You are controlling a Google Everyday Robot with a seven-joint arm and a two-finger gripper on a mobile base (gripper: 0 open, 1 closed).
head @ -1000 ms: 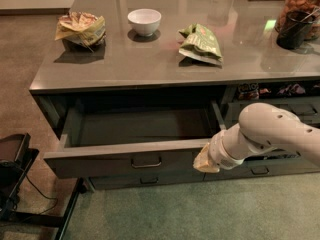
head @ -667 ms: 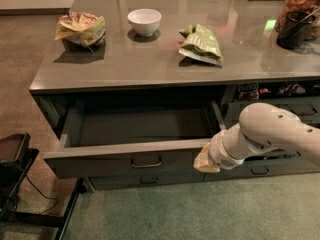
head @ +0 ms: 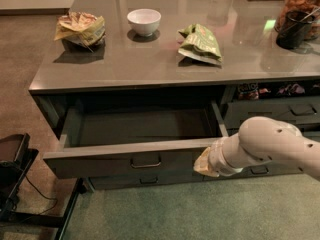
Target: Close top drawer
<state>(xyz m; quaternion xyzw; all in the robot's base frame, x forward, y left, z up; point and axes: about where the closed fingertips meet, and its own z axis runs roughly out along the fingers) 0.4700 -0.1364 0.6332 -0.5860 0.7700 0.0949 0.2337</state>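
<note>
The top drawer (head: pixel 115 159) is pulled out wide from under the grey counter. Its front panel is flat and dark grey-green, with a small metal loop handle (head: pixel 146 161) at its middle. The inside of the drawer (head: pixel 142 125) is a long shallow grey box with nothing in it. My gripper (head: pixel 204 162) is at the end of the white arm (head: pixel 270 146) that comes in from the right. It rests against the right end of the drawer front, to the right of the handle.
On the countertop (head: pixel 165 59) lie a crumpled chip bag (head: pixel 79 28), a white bowl (head: pixel 144 21) and a green snack bag (head: pixel 201 44). A dark cup (head: pixel 294 30) stands at far right. Narrower drawers (head: pixel 272 111) sit to the right. A black stand (head: pixel 15 174) is at lower left.
</note>
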